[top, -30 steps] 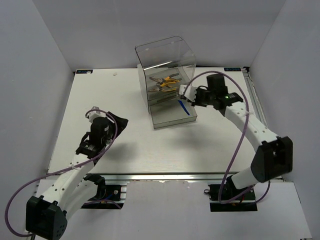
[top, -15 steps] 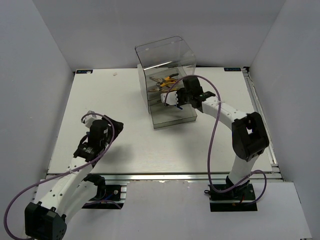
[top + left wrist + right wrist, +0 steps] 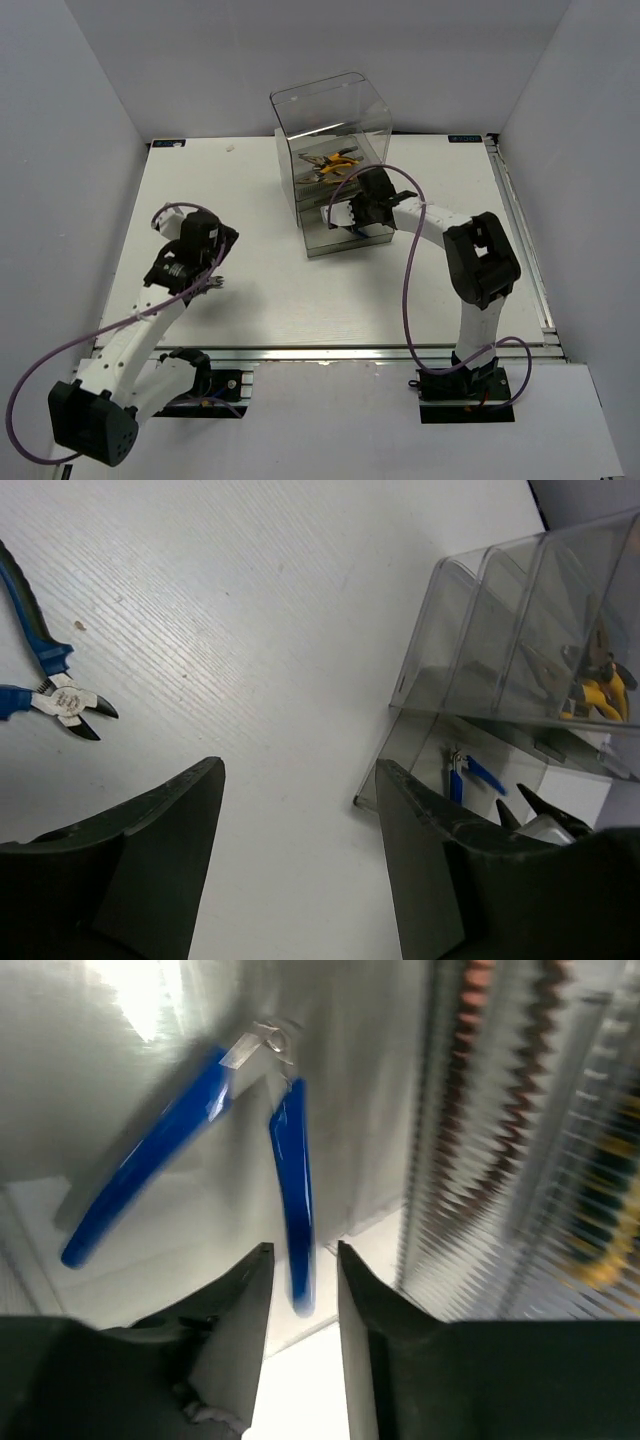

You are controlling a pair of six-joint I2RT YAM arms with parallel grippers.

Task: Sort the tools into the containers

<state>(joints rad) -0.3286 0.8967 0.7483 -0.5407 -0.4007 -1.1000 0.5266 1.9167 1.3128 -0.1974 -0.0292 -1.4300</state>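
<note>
The clear cabinet [image 3: 330, 140] stands at the back middle with its bottom drawer [image 3: 322, 246] pulled out. Blue-handled pliers [image 3: 290, 1180] lie in that drawer and also show in the left wrist view [image 3: 463, 776]. My right gripper [image 3: 347, 212] hangs over the drawer, narrowly open, and one blue handle end sits between its fingertips without being pinched. Yellow-handled pliers [image 3: 336, 160] lie in an upper drawer. Blue-handled cutters [image 3: 45, 675] lie on the table, on the near side of my left gripper [image 3: 300, 780], which is wide open and empty.
The cabinet's stacked drawers [image 3: 520, 630] rise to the upper right in the left wrist view. White table [image 3: 270, 290] lies between the arms. Grey walls close the back and sides. The hex keys do not show.
My right gripper moved left and down into the open drawer, and the blue pliers it carried now lie there, released. My left arm swung back to the left and turned.
</note>
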